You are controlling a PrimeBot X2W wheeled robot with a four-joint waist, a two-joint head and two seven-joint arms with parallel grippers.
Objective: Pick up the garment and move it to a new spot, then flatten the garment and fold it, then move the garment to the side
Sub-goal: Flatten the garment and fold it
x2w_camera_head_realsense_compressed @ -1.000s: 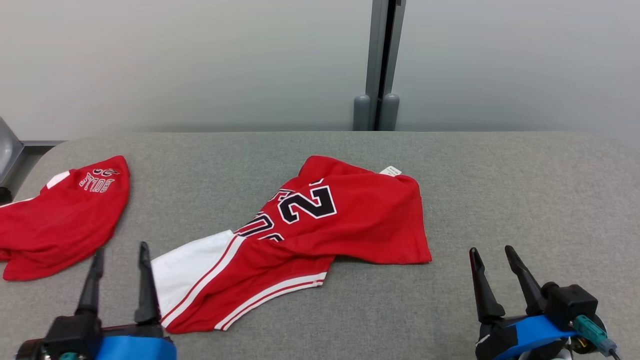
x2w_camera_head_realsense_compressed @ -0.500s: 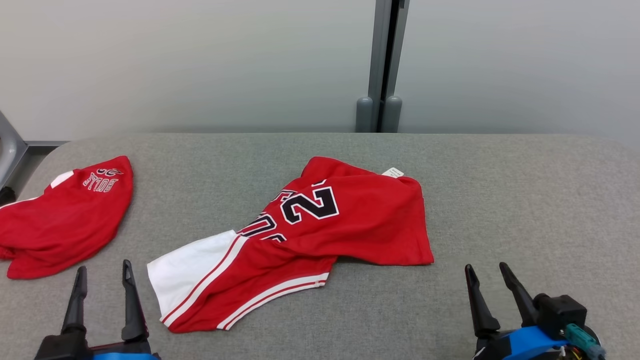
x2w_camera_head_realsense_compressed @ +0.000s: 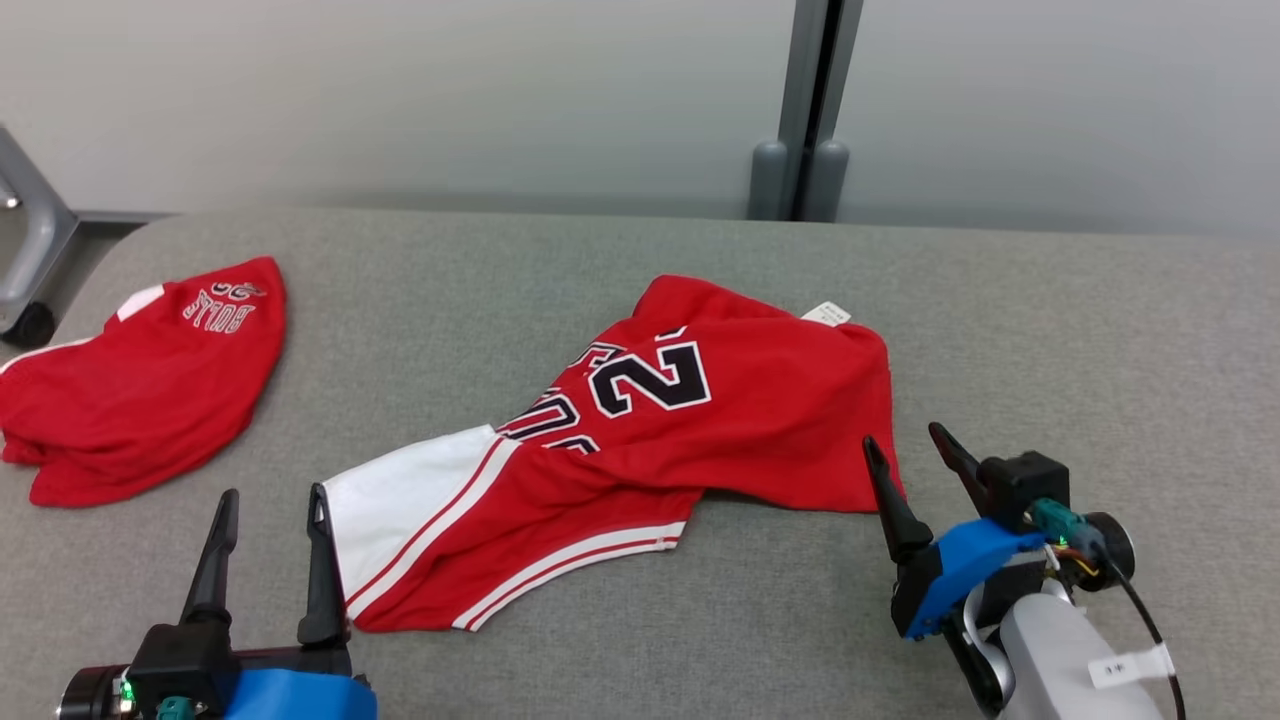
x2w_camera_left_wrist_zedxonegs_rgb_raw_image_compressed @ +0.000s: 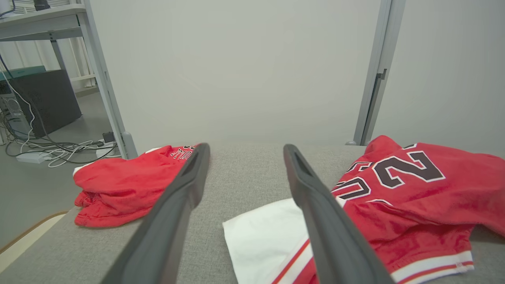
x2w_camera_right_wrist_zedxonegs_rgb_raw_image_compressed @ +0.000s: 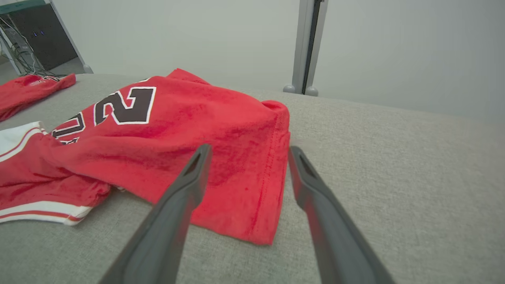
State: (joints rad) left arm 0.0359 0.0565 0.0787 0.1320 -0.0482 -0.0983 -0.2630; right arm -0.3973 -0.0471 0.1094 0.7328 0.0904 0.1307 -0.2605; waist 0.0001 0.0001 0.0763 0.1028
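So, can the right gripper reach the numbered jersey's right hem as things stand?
Likely yes: the right gripper is open, aimed at the jersey along its right hem, with nothing lying between.

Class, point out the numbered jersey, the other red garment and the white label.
numbered jersey [x2w_camera_head_realsense_compressed: 780, 420]: head view, red cloth right of the number.
other red garment [x2w_camera_head_realsense_compressed: 140, 400]: head view, middle of its cloth.
white label [x2w_camera_head_realsense_compressed: 828, 313]: head view, centre of the tag.

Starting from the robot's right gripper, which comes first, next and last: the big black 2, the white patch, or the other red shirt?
From the right gripper, in the head view:
1. Black 2, on the middle shirt, a little to the gripper's left.
2. White patch, at that shirt's left end.
3. Other red shirt, far off on the left side.
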